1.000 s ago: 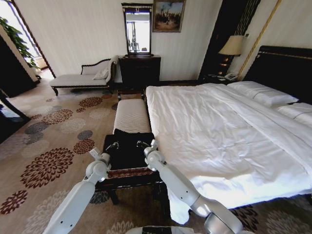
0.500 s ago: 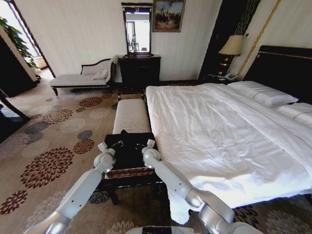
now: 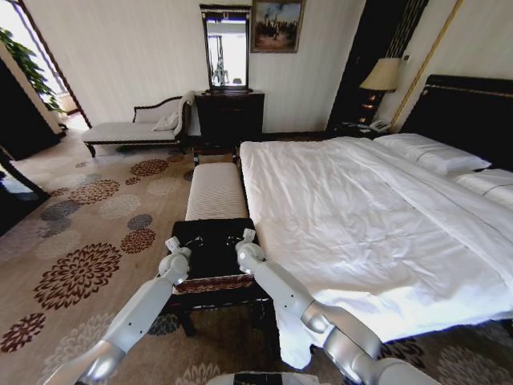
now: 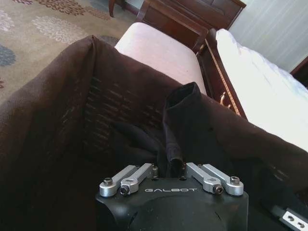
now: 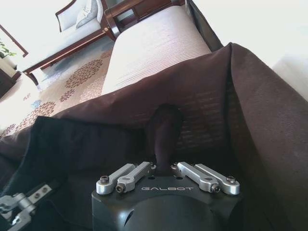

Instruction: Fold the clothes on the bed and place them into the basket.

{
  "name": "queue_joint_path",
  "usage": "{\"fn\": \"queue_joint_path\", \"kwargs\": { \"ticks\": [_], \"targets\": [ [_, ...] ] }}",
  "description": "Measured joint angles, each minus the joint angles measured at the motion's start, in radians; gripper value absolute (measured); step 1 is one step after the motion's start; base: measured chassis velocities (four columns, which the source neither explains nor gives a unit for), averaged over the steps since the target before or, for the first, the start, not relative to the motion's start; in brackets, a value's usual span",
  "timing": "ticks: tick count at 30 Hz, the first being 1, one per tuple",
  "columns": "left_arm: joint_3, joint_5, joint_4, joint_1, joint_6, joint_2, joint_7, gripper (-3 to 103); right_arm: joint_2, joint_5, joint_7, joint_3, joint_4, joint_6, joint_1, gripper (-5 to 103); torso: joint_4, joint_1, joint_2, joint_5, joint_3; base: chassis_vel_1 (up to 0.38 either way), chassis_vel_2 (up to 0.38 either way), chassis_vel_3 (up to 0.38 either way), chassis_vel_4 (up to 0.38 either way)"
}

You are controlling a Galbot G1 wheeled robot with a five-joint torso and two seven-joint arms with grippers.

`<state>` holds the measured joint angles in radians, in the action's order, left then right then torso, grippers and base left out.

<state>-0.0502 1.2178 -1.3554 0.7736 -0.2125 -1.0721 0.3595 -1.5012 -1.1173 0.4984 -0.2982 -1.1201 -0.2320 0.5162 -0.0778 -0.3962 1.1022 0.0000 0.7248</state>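
Legible text, two items, identical wording.

1. "GALBOT", pale capital letters on the black housing of the left gripper (image 4: 169, 169), printed just behind its silver metal finger links; read in the left wrist view.

2. "GALBOT", same pale capitals on the black housing of the right gripper (image 5: 165, 168), likewise just behind the silver finger links; read in the right wrist view.

No other lettering, number, label or sign can be read in the head view.
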Motion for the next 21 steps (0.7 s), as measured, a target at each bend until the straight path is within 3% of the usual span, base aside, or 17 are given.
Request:
{"fn": "queue_joint_path", "kwargs": {
  "ticks": [2, 3, 6, 9, 10, 14, 15, 16, 18, 19, 20, 21],
  "targets": [
    [0.002, -0.005, 0.000, 0.000, -0.010, -0.001, 0.001, 16, 0.002, 0.007, -0.006, -0.003, 0.000, 0.002, 0.001, 9, 0.0001, 0.000, 0.000, 0.0000, 0.000, 0.000, 0.000, 0.000, 0.000],
    [0.002, -0.008, 0.000, 0.000, -0.016, -0.001, 0.002, 16, 0.002, 0.009, -0.009, -0.004, 0.000, 0.004, 0.002, 14, -0.0001, 0.000, 0.000, -0.0001, 0.000, 0.000, 0.000, 0.000, 0.000],
    [0.002, -0.024, -0.006, 0.011, -0.053, -0.002, 0.008, 32, 0.009, -0.007, -0.036, -0.013, 0.001, 0.040, 0.005, 30, 0.0000, 0.000, 0.000, 0.0000, 0.000, 0.000, 0.000, 0.000, 0.000],
    [0.000, -0.030, -0.007, 0.017, -0.065, -0.001, 0.010, 38, 0.014, -0.014, -0.041, -0.019, -0.002, 0.048, 0.006, 36, -0.0001, 0.000, 0.000, 0.0000, 0.000, 0.000, 0.000, 0.000, 0.000],
    [-0.005, -0.040, -0.007, 0.024, -0.069, 0.000, 0.012, 49, 0.019, -0.020, -0.043, -0.024, -0.006, 0.051, 0.008, 41, -0.0001, 0.000, 0.000, 0.0000, 0.000, 0.000, 0.000, 0.000, 0.000],
    [-0.010, -0.043, -0.012, 0.030, -0.069, 0.004, 0.016, 55, 0.024, -0.024, -0.043, -0.028, -0.014, 0.051, 0.012, 52, 0.0000, 0.000, 0.000, 0.0000, 0.000, 0.000, 0.000, 0.000, 0.000],
    [-0.016, -0.047, -0.034, 0.038, -0.069, 0.016, 0.019, 71, 0.034, -0.026, -0.035, -0.034, -0.031, 0.049, 0.022, 68, 0.0000, 0.000, 0.000, 0.0000, 0.000, 0.000, 0.000, 0.000, 0.000],
    [-0.016, -0.050, -0.039, 0.039, -0.069, 0.019, 0.020, 76, 0.036, -0.026, -0.033, -0.034, -0.036, 0.048, 0.024, 74, -0.0001, 0.000, 0.000, 0.0000, 0.000, 0.000, 0.000, 0.000, 0.000],
    [-0.017, -0.054, -0.043, 0.042, -0.068, 0.022, 0.020, 81, 0.040, -0.026, -0.030, -0.035, -0.043, 0.047, 0.026, 74, -0.0001, 0.000, 0.000, 0.0000, 0.000, 0.000, 0.000, 0.000, 0.000],
    [-0.018, -0.060, -0.049, 0.045, -0.067, 0.026, 0.021, 81, 0.043, -0.027, -0.027, -0.035, -0.051, 0.045, 0.028, 79, -0.0001, 0.000, 0.000, 0.0000, 0.000, 0.000, 0.000, 0.000, 0.000],
    [-0.021, -0.065, -0.062, 0.052, -0.064, 0.033, 0.021, 92, 0.052, -0.029, -0.022, -0.036, -0.069, 0.042, 0.030, 84, -0.0001, 0.000, 0.000, 0.0000, 0.000, 0.000, 0.000, 0.000, 0.000],
    [-0.023, -0.067, -0.074, 0.059, -0.062, 0.039, 0.021, 92, 0.059, -0.033, -0.018, -0.038, -0.087, 0.040, 0.031, 90, -0.0001, 0.000, 0.000, 0.0000, 0.000, 0.000, 0.000, 0.000, 0.000]
  ]
}}
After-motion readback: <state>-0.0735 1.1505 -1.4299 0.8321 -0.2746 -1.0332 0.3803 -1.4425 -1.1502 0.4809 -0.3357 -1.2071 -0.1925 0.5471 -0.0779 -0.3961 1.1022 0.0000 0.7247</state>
